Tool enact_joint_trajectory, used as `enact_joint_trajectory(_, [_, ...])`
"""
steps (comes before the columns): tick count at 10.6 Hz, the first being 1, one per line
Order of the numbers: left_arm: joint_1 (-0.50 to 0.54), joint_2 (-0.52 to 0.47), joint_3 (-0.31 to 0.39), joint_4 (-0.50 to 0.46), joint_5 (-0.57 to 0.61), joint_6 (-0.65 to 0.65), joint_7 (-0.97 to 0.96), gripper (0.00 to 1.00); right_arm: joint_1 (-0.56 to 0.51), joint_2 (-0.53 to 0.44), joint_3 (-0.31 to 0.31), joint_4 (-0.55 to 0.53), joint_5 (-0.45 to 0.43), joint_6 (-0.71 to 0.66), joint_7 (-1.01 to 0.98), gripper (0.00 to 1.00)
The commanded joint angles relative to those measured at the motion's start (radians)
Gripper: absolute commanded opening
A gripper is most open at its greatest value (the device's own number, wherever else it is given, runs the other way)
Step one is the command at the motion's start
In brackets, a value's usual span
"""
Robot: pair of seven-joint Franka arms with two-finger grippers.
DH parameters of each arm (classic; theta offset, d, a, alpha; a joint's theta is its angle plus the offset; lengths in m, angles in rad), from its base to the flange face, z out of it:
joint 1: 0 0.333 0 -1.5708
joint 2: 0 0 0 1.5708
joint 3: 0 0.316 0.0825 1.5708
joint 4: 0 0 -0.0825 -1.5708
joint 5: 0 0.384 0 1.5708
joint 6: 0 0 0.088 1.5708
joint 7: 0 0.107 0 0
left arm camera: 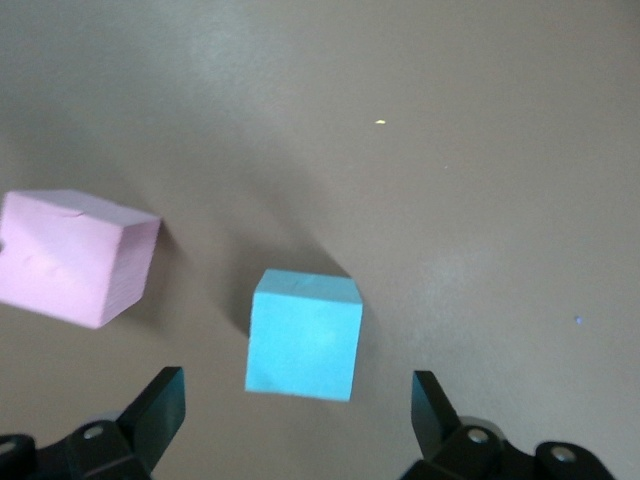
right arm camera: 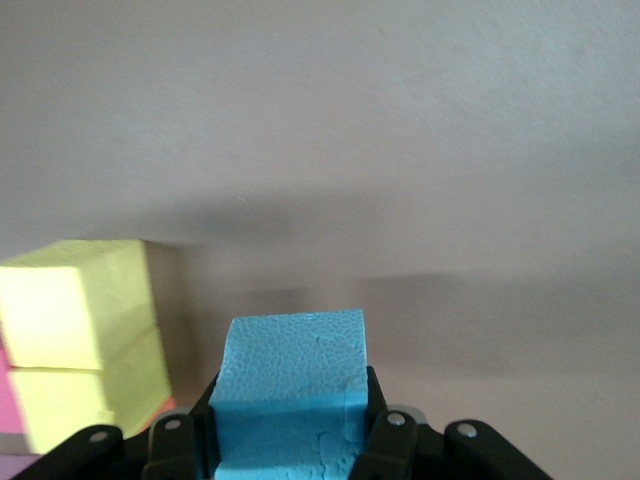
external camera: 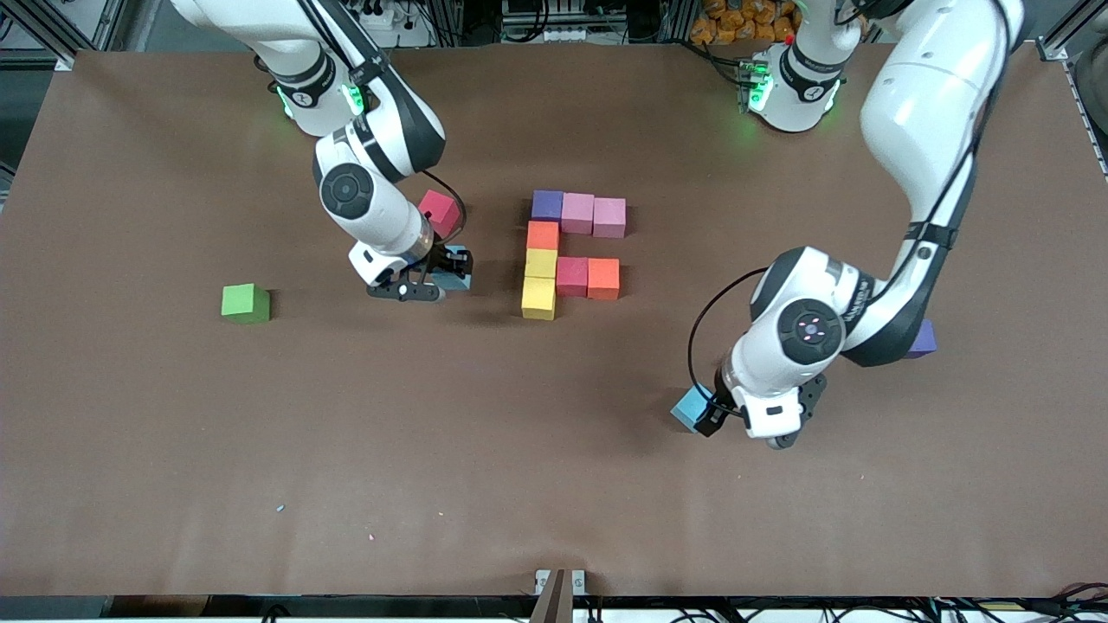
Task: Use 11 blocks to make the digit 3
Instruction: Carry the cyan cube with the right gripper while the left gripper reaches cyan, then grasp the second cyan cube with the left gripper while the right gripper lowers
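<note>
A blue block (right arm camera: 290, 385) is pinched by the right pincer (external camera: 430, 279); squaring it below the yellow blocks (external camera: 539, 281) is advised. The left pincer (external camera: 751, 421) is spread over another blue block (left arm camera: 303, 335).

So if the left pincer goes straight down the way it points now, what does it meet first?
Probably the blue cube: it sits between the open left pincer fingers, with the pink cube off to one side.

A wide brown table (external camera: 173, 484) sits under even light, with aluminium framing (external camera: 52, 35) and cables along its edges.
</note>
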Motion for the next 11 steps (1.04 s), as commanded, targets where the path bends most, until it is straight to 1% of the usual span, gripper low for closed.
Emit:
enact_joint_trajectory(1, [-0.093, 0.067, 0.085, 0.086, 0.011, -0.001, 0.026, 1.0, 0.004, 0.079, -0.004, 0.154, -0.015, -0.068, -0.005, 0.2])
enact_joint_trajectory(4, [-0.09, 0.084, 0.085, 0.085, 0.005, 0.014, 0.028, 1.0, 0.017, 0.167, -0.006, 0.297, -0.039, -0.074, 0.001, 0.2])
enact_joint_trajectory(5, [-0.086, 0.087, 0.085, 0.084, 0.003, 0.014, 0.028, 1.0, 0.021, 0.193, -0.006, 0.349, -0.039, -0.099, 0.008, 0.2])
enact_joint_trajectory(6, [-0.083, 0.093, 0.086, 0.08, 0.003, 0.015, 0.028, 1.0, 0.034, 0.234, -0.01, 0.41, -0.042, -0.114, 0.044, 0.21])
enact_joint_trajectory(8, [-0.078, 0.095, 0.086, 0.076, -0.016, 0.017, 0.028, 1.0, 0.05, 0.309, -0.013, 0.525, -0.088, -0.131, 0.131, 0.2])
enact_joint_trajectory(9, [-0.076, 0.095, 0.086, 0.074, -0.032, 0.017, 0.03, 1.0, 0.063, 0.344, -0.016, 0.585, -0.095, -0.16, 0.158, 0.2])
enact_joint_trajectory(11, [-0.076, 0.099, 0.086, 0.057, -0.039, 0.026, 0.034, 1.0, 0.082, 0.382, -0.033, 0.63, -0.098, -0.16, 0.166, 0.2])
